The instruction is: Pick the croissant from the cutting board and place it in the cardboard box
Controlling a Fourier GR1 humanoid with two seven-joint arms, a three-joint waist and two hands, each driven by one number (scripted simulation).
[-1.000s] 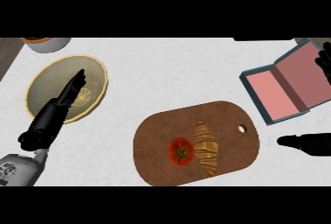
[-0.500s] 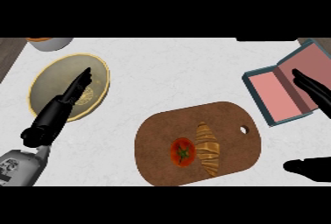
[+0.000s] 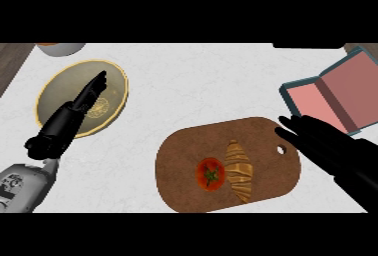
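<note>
Nearest the lower edge, the grey left forearm (image 3: pixel 22 187) enters at the lower left, and its black left hand (image 3: pixel 63 125) stretches up and away with fingers straight, the fingertips lying over a round olive plate with a pale rim (image 3: pixel 114 107); the hand holds nothing. On the other side, the black right hand (image 3: pixel 336 152) comes in from the lower right, its fingers extended and slightly spread, empty, with the fingertips (image 3: pixel 288 132) over the right end of a brown oval wooden cutting board (image 3: pixel 181 150), close to the small round hole (image 3: pixel 280 149) in it. Whether they touch the wood cannot be told.

On that board, toward its middle, the golden-brown croissant (image 3: pixel 239 170) lies lengthwise, one tip pointing away from the robot. A red tomato with a green stalk (image 3: pixel 210 173) sits just beside it on the left, touching or nearly so. The right hand's fingertips are near the croissant but apart from it.

Further off, at the right edge, the open cardboard box with a teal outside and pink inside (image 3: pixel 314 102) rests on the white marbled counter (image 3: pixel 199 85), just beyond the right hand. At the far left, part of a white bowl (image 3: pixel 60 48) shows at the counter's edge.
</note>
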